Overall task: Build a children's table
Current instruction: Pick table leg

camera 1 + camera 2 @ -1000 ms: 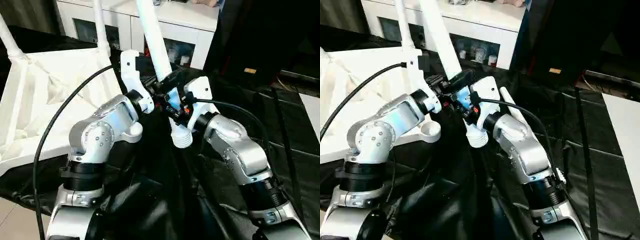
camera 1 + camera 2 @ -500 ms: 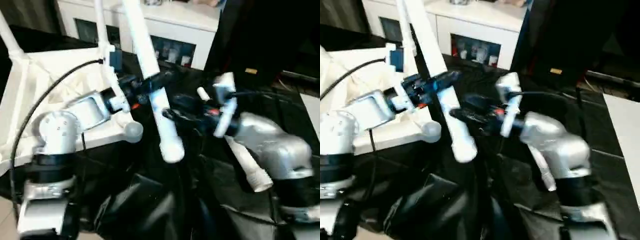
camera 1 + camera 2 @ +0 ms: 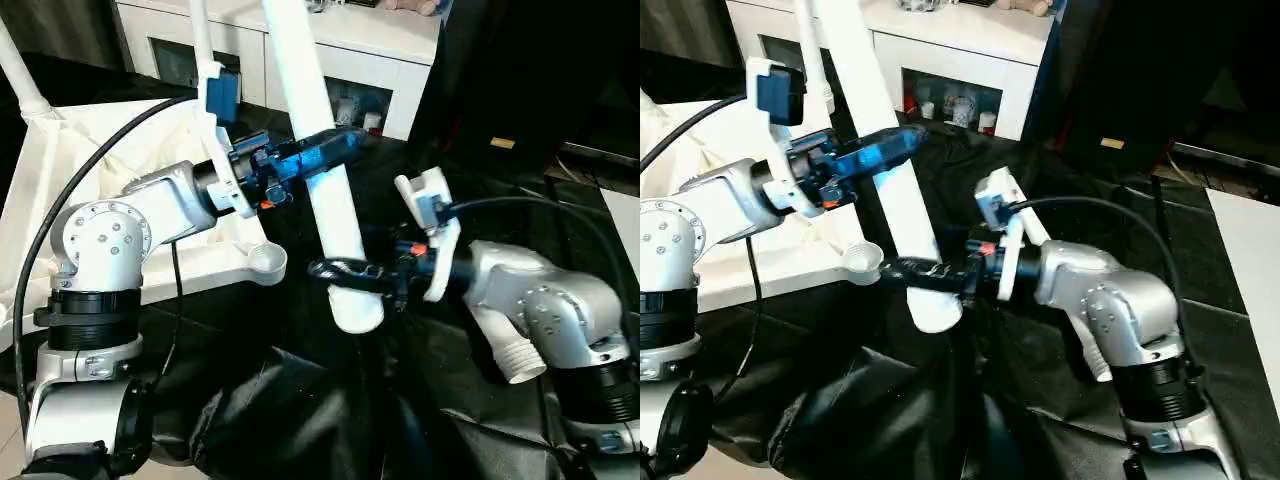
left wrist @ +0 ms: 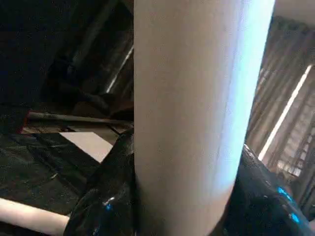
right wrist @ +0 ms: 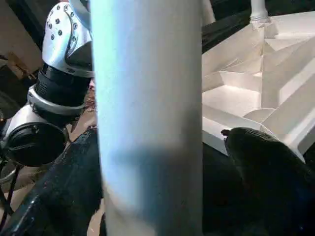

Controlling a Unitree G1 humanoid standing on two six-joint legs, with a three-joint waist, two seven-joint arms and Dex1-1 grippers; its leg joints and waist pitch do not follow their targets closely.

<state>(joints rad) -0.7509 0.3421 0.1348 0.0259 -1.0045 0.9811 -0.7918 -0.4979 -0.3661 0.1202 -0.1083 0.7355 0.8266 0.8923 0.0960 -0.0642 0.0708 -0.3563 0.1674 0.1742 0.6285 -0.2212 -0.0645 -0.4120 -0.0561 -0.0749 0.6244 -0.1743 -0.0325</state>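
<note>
The tabletop [image 3: 110, 190] lies upside down at the left; it looks stiff and light. The held leg [image 3: 325, 180] stands tilted in the middle, smooth and probably slippery, best taken mid-shaft. The left end effector [image 3: 322, 152] clamps it high; the right end effector [image 3: 350, 272] rings it lower, spread wide. A spare leg [image 3: 495, 330] lies on black cloth [image 3: 300, 410]; the cabinet [image 3: 390, 60] stands far.

Left gripper [image 3: 318, 150] clamped at centre frame, forearm from left; right gripper [image 3: 345, 272] lower, fingers spread wide.
</note>
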